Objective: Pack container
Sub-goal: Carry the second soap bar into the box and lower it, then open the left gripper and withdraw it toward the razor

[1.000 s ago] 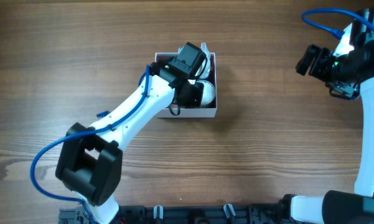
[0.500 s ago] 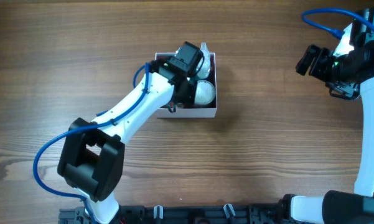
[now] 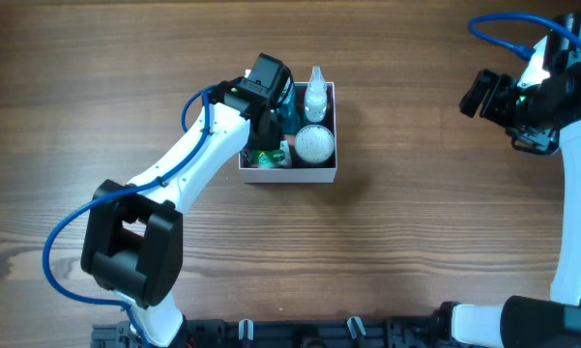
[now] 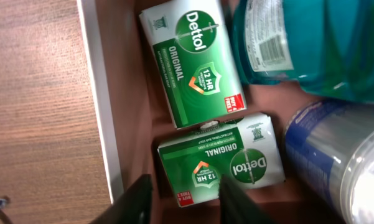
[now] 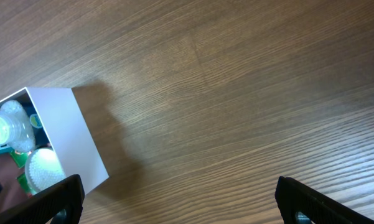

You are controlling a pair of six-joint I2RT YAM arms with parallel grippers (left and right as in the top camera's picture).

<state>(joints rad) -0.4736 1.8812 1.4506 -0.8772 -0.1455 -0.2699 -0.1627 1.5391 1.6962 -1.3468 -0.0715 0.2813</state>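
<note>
Since a second ago the left arm has drawn back from over the middle of the square, shallow, white-walled container (image 3: 290, 177) toward its far-left corner, uncovering what lies inside, while the container itself has not shifted on the brown wooden desk (image 3: 445, 242). On that arm, the left end effector (image 4: 185, 186) now has its jaws partly apart and seems to hold nothing; they hang just above the nearer of two green-and-white cardboard soap boxes (image 4: 219, 165) lying flat on the dusty-pink floor against the container's left wall. Toward the container's right side are a teal plastic bottle (image 3: 288, 111), a small clear bottle with a white cap (image 3: 316, 92) and a round white-topped jar (image 3: 315, 143). Well apart from the container, off to its right, the right end effector (image 5: 177, 193) hovers over bare wood with jaws spread wide and empty. One risk, as I judge it: a slanted withdrawal could catch a finger on the soap box or the left wall and drag the light container, or nudge the bottles over. Its open top faces straight up and its walls run square with the desk edge; being square, it has no real long axis.
</note>
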